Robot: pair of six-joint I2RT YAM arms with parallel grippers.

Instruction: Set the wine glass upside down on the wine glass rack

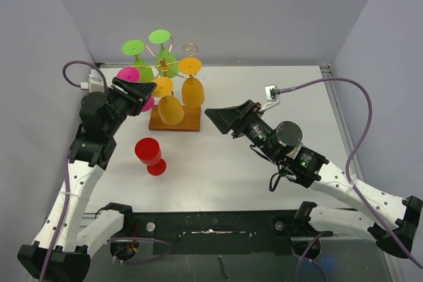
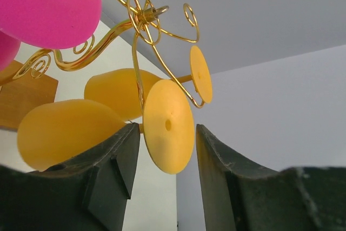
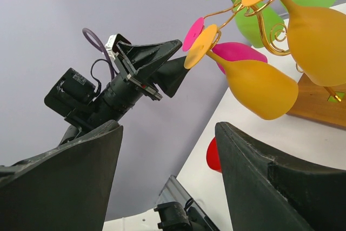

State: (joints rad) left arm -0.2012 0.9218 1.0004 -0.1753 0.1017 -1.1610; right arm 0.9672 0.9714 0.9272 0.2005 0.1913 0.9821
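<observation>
We have the left gripper (image 1: 147,95) and right gripper (image 1: 217,122) spread, empty, beside the wine glass rack (image 1: 192,121), ready for a hanging wine glass (image 1: 149,152).

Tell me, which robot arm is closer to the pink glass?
Left. The left gripper sits right beside the pink wine glass; the right gripper is to the right of the wine glass rack.
</observation>
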